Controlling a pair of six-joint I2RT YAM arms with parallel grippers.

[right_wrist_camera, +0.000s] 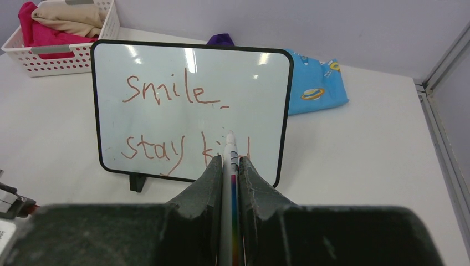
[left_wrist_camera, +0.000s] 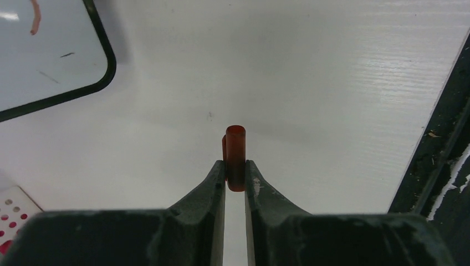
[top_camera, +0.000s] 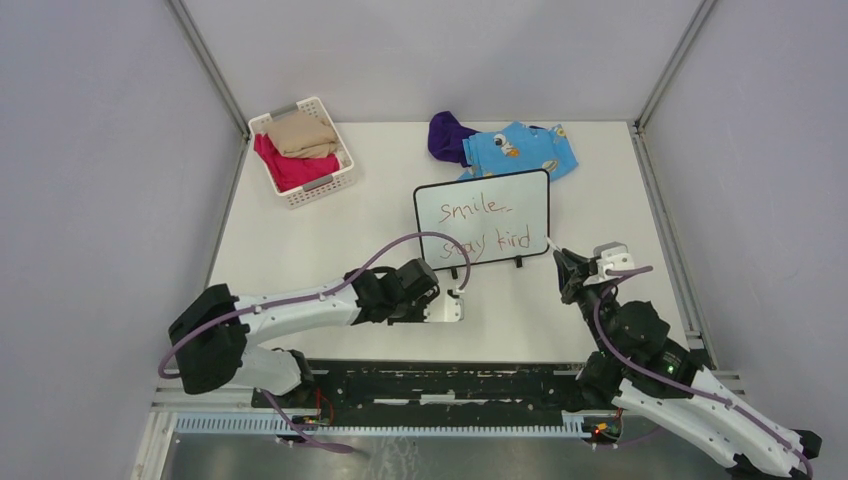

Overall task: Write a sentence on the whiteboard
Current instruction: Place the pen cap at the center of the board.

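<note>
The whiteboard (top_camera: 482, 190) stands upright on two black feet at the table's middle. On it the sentence (right_wrist_camera: 166, 91) reads "smile" over "stay kind" in reddish-brown marker. My right gripper (right_wrist_camera: 230, 162) is shut on a white marker (right_wrist_camera: 229, 147), which points at the word "kind" at the board's lower right. Whether the tip touches the board I cannot tell. My left gripper (left_wrist_camera: 235, 166) hangs low over the bare table in front of the board's near left corner (left_wrist_camera: 105, 66). It is shut on a small red-brown marker cap (left_wrist_camera: 235, 149). From above, both grippers (top_camera: 458, 303) (top_camera: 563, 262) sit just in front of the board.
A white slatted basket (top_camera: 335, 185) with pink and tan cloth stands at the back left. Blue patterned cloth (top_camera: 522, 150) and purple cloth (top_camera: 448, 135) lie behind the board. Metal frame rails run along the table's right side (top_camera: 665, 230) and near edge.
</note>
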